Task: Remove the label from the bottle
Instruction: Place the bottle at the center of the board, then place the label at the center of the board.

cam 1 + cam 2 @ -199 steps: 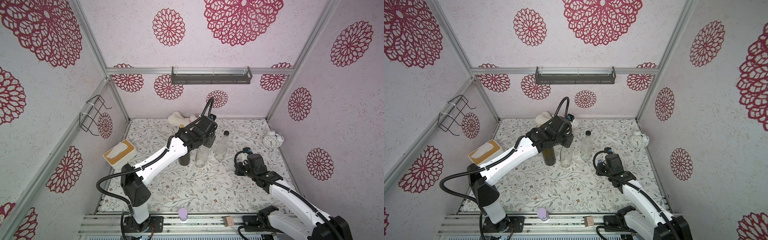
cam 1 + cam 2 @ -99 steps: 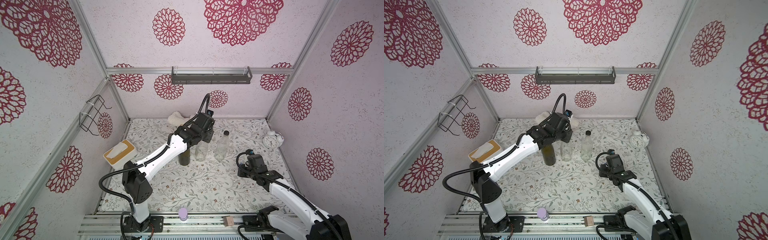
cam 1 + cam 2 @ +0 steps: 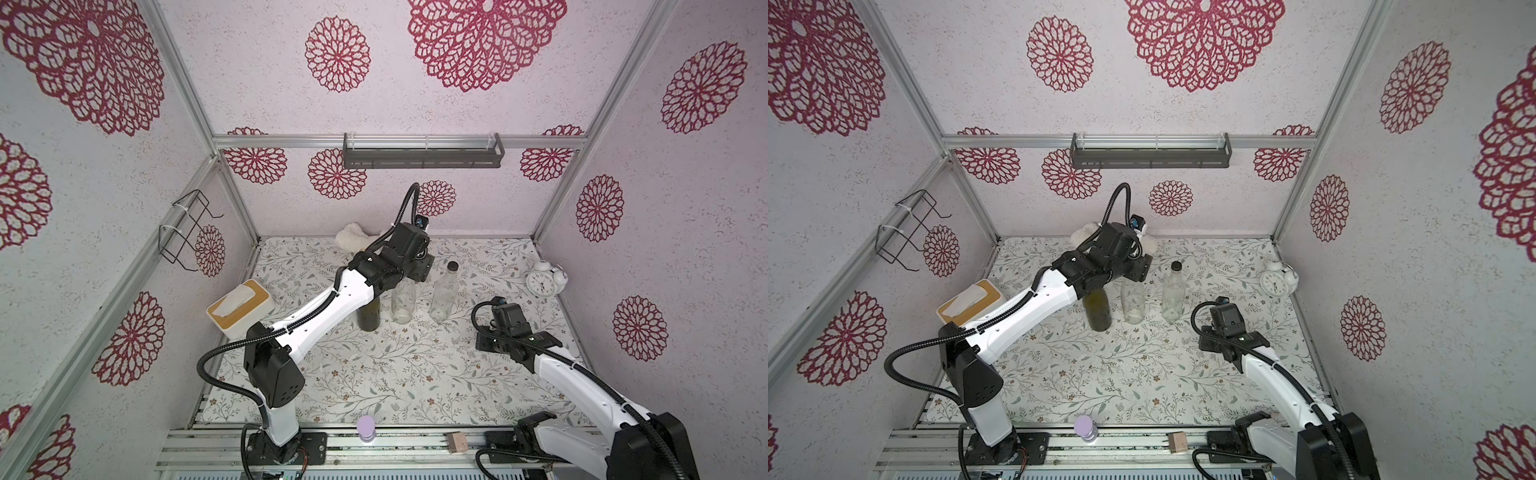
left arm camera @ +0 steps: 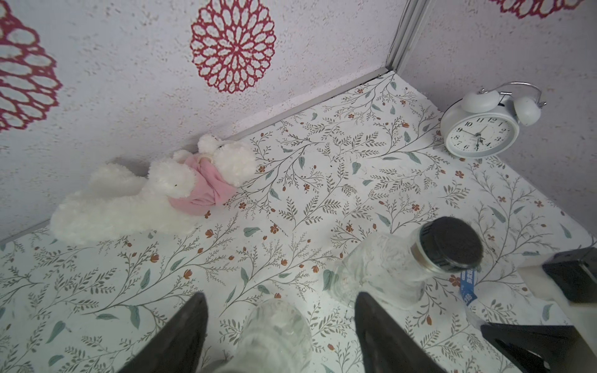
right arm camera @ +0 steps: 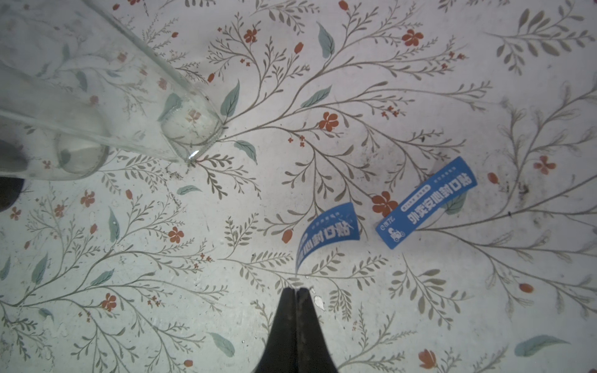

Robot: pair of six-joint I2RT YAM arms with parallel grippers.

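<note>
The flowered table [image 3: 374, 374] carries three upright bottles in a row toward the back, and the left arm [image 3: 332, 307] reaches over that row. Its left hand [image 4: 279, 297] hangs directly above the middle bottle [image 3: 403, 305]. The fingers are spread, one on each side of the bottle's top and clear of the glass in the left wrist view. The bottle's long axis therefore runs up between them, and this hand is by far the nearer.

The dark bottle [image 3: 369, 318] stands just beside it, partly under the arm, and the capped bottle [image 3: 444, 295] stands on the other side. The right hand [image 5: 295, 290] sits low over the table, well apart from the row, with its fingers pressed together.

The curled label [image 5: 329, 226] tapers down to those fingertips, though I cannot tell whether it is nipped or only touching. The flat label [image 5: 426, 202] lies near it on the table. No label shows on either clear bottle, so the peeling there looks done.

A second ago the left hand was closed on the middle bottle — now it has let go, and the bottle stands alone in much the same spot.
</note>
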